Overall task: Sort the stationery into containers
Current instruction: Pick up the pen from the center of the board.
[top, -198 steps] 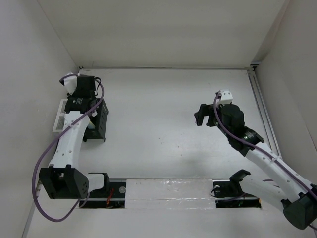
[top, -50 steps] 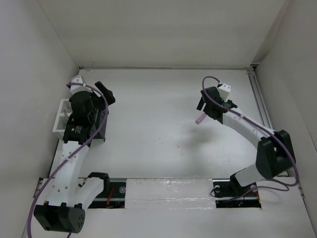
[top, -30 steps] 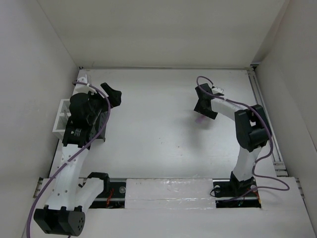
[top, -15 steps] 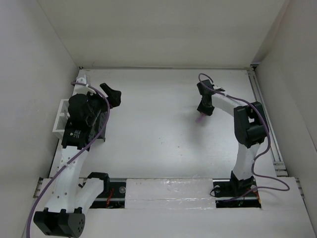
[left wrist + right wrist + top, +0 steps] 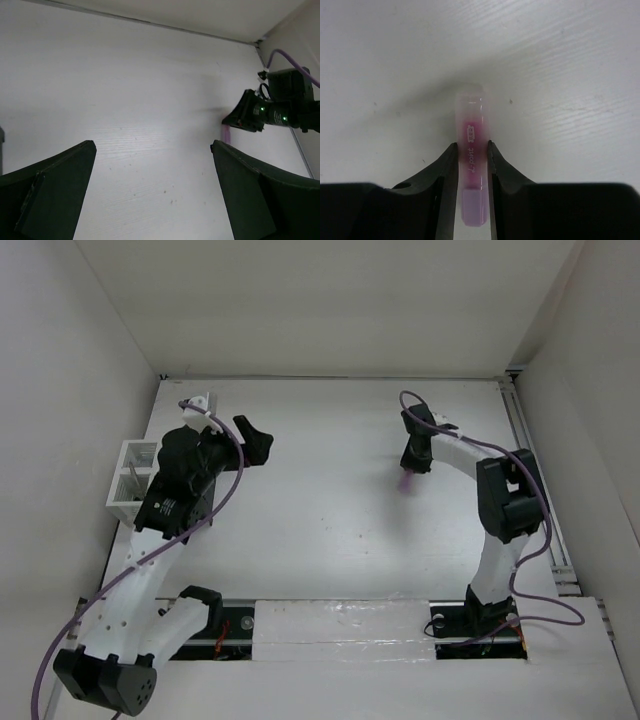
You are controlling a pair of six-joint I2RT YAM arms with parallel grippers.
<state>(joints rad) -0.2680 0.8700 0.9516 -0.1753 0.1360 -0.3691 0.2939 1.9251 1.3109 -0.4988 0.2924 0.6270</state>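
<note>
Right wrist view: right end effector (image 5: 471,146) clenched across the barrel of the purple highlighter (image 5: 471,165), a mid-barrel grip (probably so it won't pivot in transit). The highlighter is right-of-centre, at or just off the bench (image 5: 320,490); can't tell which. It's well apart from the white organiser (image 5: 130,477) at far left. Left end effector (image 5: 150,190) gaping, empty. Plain white matte bench, white walls on three sides.

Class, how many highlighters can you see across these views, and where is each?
1. The purple highlighter sits between the fingers of the right gripper, right of the table's centre. More may be hidden inside the white container at far left.
</note>
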